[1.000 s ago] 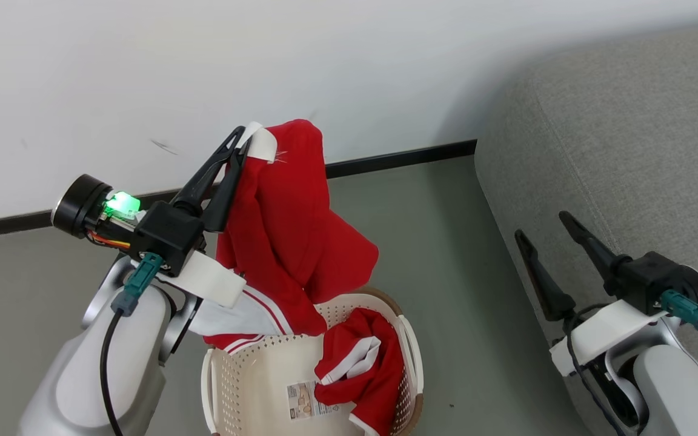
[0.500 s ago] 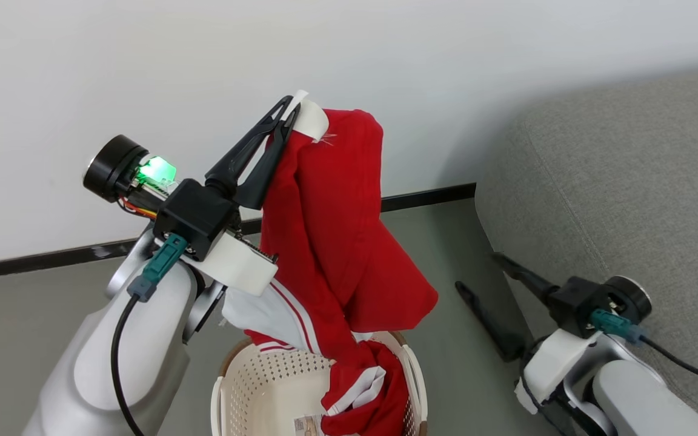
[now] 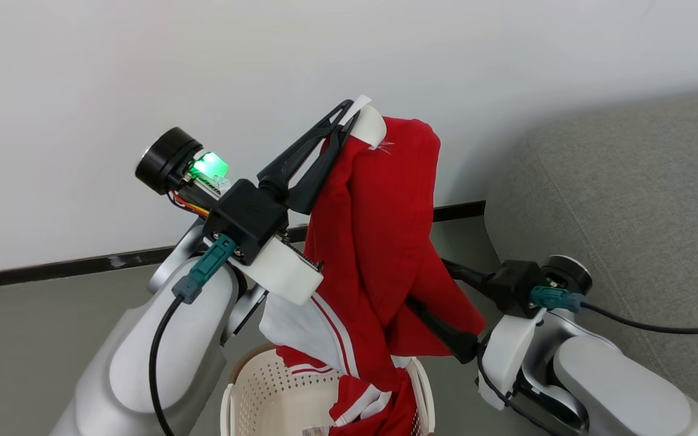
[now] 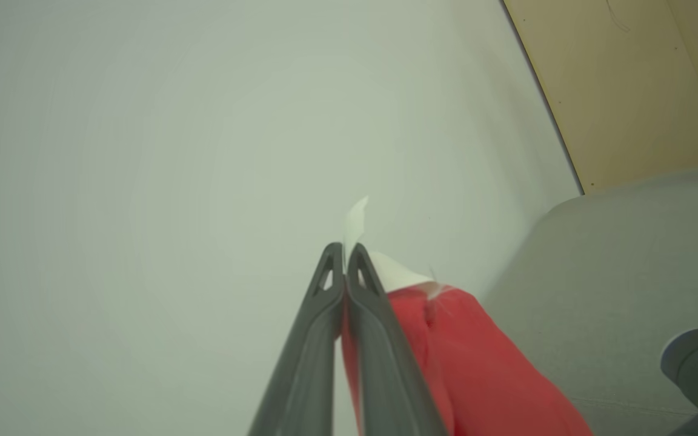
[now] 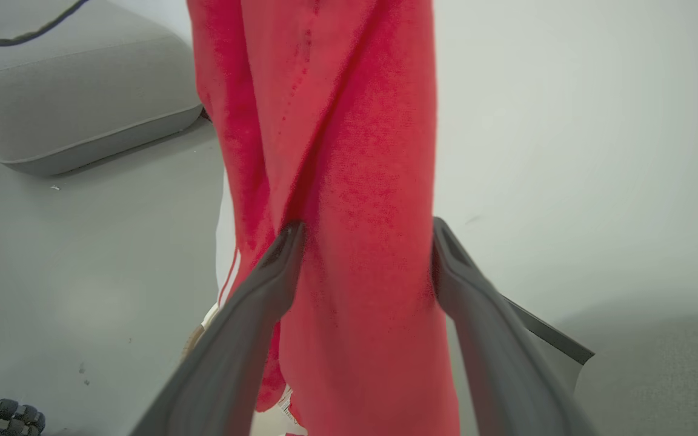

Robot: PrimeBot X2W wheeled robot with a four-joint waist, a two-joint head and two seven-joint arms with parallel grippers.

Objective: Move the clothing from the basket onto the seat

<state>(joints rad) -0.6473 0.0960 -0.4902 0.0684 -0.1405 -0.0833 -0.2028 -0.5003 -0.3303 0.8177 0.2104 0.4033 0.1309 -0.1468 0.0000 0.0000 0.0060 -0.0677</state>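
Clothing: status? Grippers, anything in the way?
Left gripper shut on clothing, hanging over basket. Right gripper open, straddling it. Right arm between clothing and seat.

Clothing [image 3: 379,242] hangs over basket [image 3: 252,387]; seat [image 3: 628,200] to right; wall [image 3: 143,72] behind.

The clothing [image 3: 379,230] is soft matt cloth, the basket [image 3: 261,384] smooth perforated plastic, the seat [image 3: 628,181] coarse matt woven fabric.
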